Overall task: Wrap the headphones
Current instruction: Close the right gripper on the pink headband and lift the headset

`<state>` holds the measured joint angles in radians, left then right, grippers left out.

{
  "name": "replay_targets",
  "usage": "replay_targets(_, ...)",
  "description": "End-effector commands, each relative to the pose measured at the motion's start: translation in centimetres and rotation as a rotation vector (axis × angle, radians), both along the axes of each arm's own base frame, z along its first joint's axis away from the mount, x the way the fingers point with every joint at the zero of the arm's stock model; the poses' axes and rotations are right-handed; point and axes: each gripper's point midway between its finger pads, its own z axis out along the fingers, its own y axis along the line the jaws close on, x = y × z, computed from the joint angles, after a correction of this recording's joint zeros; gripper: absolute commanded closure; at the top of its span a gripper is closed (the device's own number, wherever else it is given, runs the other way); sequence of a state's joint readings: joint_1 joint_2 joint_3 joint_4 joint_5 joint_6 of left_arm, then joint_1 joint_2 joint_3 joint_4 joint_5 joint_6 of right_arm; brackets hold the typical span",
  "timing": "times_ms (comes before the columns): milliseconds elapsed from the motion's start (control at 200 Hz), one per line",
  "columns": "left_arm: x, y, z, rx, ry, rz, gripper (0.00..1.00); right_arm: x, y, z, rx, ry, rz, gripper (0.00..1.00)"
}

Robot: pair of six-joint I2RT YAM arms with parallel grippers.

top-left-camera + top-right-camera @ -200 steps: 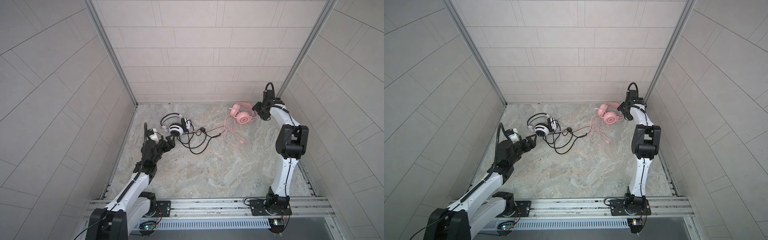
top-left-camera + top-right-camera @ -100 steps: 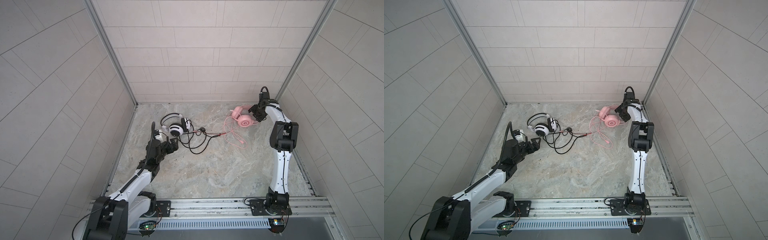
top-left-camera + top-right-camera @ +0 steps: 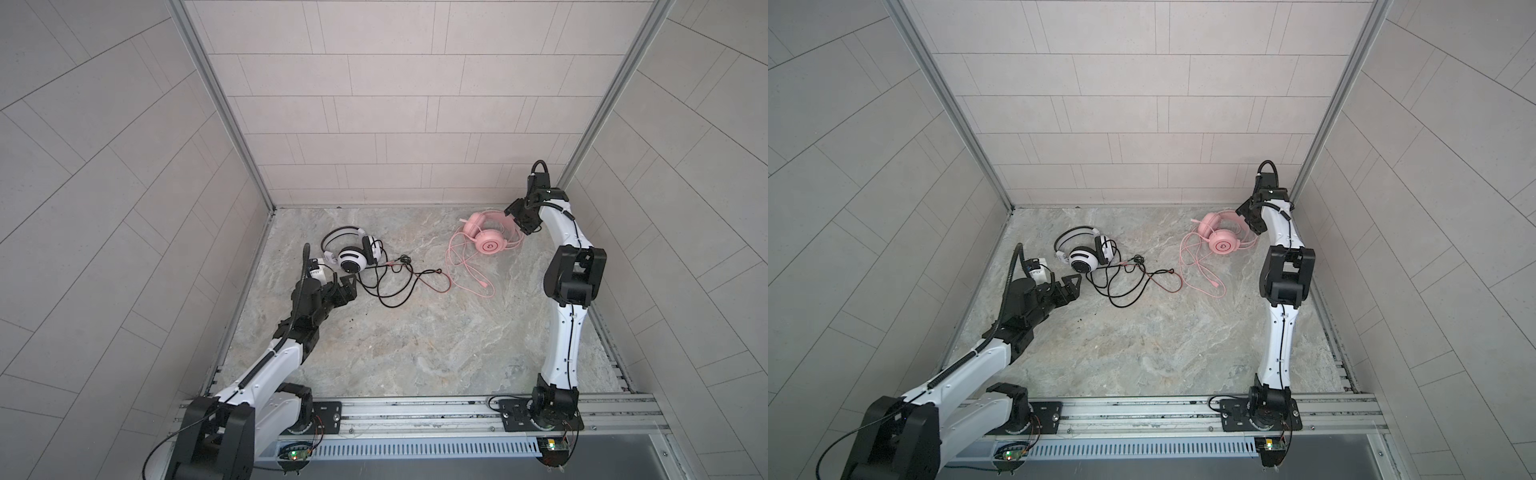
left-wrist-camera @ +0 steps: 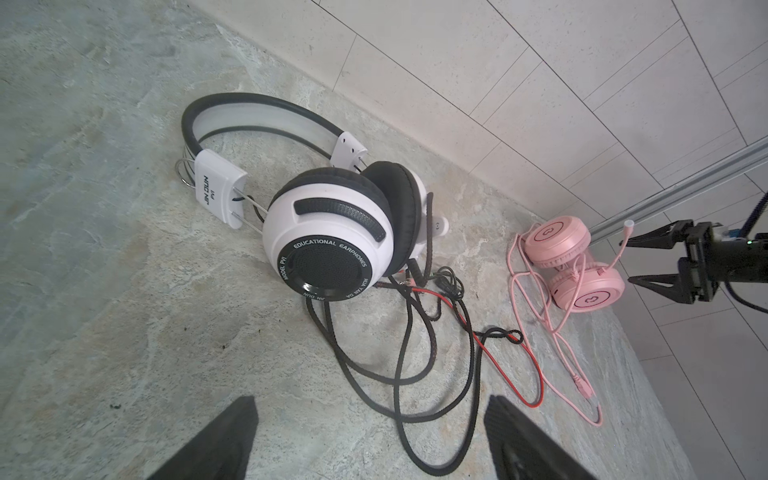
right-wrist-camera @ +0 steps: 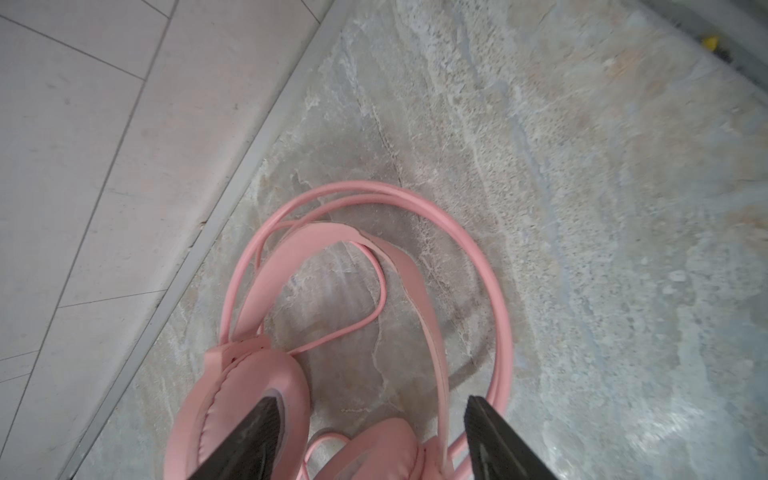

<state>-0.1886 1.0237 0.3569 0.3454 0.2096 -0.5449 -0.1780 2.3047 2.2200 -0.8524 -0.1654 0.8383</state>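
Approach step, nothing wrapped yet: left gripper (image 4: 370,401), jaws released, faces the white-and-black headset (image 3: 352,258) far-left on the worktop (image 3: 415,353), right gripper (image 4: 629,261) released beside the pink headset (image 3: 490,245) far-right — next, I judge, pinching each loose cord.

Both top views look steeply down from high above the rail (image 3: 415,409), covering the whole table (image 3: 415,340). Each wrist camera sits close behind its pincer. The left wrist view looks past the left pincer (image 4: 370,415) toward the right pincer (image 4: 629,262), sharing the pink headphones (image 4: 582,266) with the right wrist view.
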Motion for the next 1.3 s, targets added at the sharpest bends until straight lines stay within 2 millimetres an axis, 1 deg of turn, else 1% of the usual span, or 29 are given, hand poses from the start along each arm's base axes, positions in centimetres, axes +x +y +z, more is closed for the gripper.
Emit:
replay_targets(0,0.5,-0.1,1.8,0.01,-0.052,-0.001,0.08,-2.6,-0.4,-0.5,-0.013,0.087,-0.014,0.28)
replay_targets(25,0.5,-0.1,1.9,0.008,-0.053,-0.003,0.09,-2.9,-0.4,-1.1,-0.014,0.102,-0.017,0.28)
replay_targets(175,0.5,0.2,1.5,0.02,-0.05,0.016,0.08,-3.4,0.2,-3.4,0.03,0.119,-0.034,0.28)
replay_targets(335,0.5,-0.1,1.7,0.009,-0.052,-0.002,0.08,-3.1,0.2,-4.9,0.04,0.134,-0.049,0.28)
replay_targets(440,0.5,0.2,1.6,0.017,-0.053,0.012,0.08,-2.8,0.1,-6.1,0.047,0.15,-0.053,0.28)
replay_targets(520,0.5,-0.4,2.0,0.0,-0.064,-0.014,0.08,-2.5,0.0,-6.8,0.041,0.159,-0.049,0.29)
replay_targets(600,0.5,-1.0,2.3,-0.021,-0.09,-0.05,0.08,-2.6,-0.4,-8.2,0.036,0.185,-0.057,0.3)
replay_targets(661,0.7,-1.0,1.9,-0.023,-0.082,-0.046,0.08,-2.8,-0.4,-9.4,0.062,0.204,-0.066,0.32)
replay_targets(701,0.8,-1.1,1.8,-0.025,-0.076,-0.048,0.09,-2.8,-0.3,-9.8,0.071,0.208,-0.066,0.33)
replay_targets(751,0.9,-1.3,1.8,-0.029,-0.07,-0.059,0.08,-2.8,-0.1,-10.3,0.077,0.213,-0.058,0.37)
replay_targets(821,0.9,-1.5,1.9,-0.031,-0.07,-0.07,0.08,-2.7,0.0,-10.6,0.081,0.209,-0.056,0.43)
replay_targets(851,0.9,-1.5,1.9,-0.03,-0.07,-0.067,0.08,-2.6,0.0,-10.6,0.084,0.204,-0.051,0.48)
replay_targets(886,0.9,-1.3,1.7,-0.025,-0.068,-0.059,0.08,-2.5,0.1,-10.4,0.086,0.197,-0.045,0.58)
replay_targets(906,0.9,-1.2,1.6,-0.022,-0.065,-0.054,0.08,-2.4,0.1,-10.3,0.089,0.19,-0.043,0.66)
replay_targets(956,1.0,-1.2,1.6,-0.02,-0.065,-0.054,0.08,-2.0,0.2,-9.6,0.084,0.162,-0.026,0.81)
replay_targets(996,1.0,-1.3,1.5,-0.024,-0.063,-0.059,0.09,-1.9,0.0,-8.7,0.068,0.142,-0.017,0.88)
replay_targets(1071,1.0,-1.6,1.7,-0.028,-0.061,-0.074,0.08,-1.6,-0.3,-6.7,0.03,0.086,0.001,0.93)
replay_targets(1126,1.0,-1.4,1.6,-0.022,-0.061,-0.067,0.08,-1.4,-0.3,-4.7,0.004,0.03,0.029,0.98)
replay_targets(1136,1.0,-1.4,1.5,-0.02,-0.06,-0.064,0.08,-1.4,-0.2,-4.6,0.003,0.027,0.032,0.98)
replay_targets(1191,1.1,-1.2,1.4,-0.016,-0.057,-0.052,0.08,-1.7,0.3,-2.9,-0.006,-0.017,0.054,0.99)
replay_targets(1231,1.1,-1.3,1.4,-0.019,-0.058,-0.057,0.08,-1.8,1.2,-1.6,0.004,-0.074,0.068,0.99)
replay_targets(1246,1.1,-1.3,1.5,-0.019,-0.059,-0.058,0.08,-1.8,1.5,-0.7,0.007,-0.107,0.071,0.99)
replay_targets(1276,1.1,-1.4,1.5,-0.02,-0.058,-0.061,0.08,-2.1,2.2,0.1,0.008,-0.15,0.074,0.99)
replay_targets(1286,1.0,-1.4,1.6,-0.023,-0.06,-0.065,0.08,-2.3,2.5,0.7,0.005,-0.173,0.076,0.99)
replay_targets(1296,1.1,-1.5,1.7,-0.024,-0.062,-0.066,0.08,-2.4,2.6,0.9,0.005,-0.181,0.077,0.99)
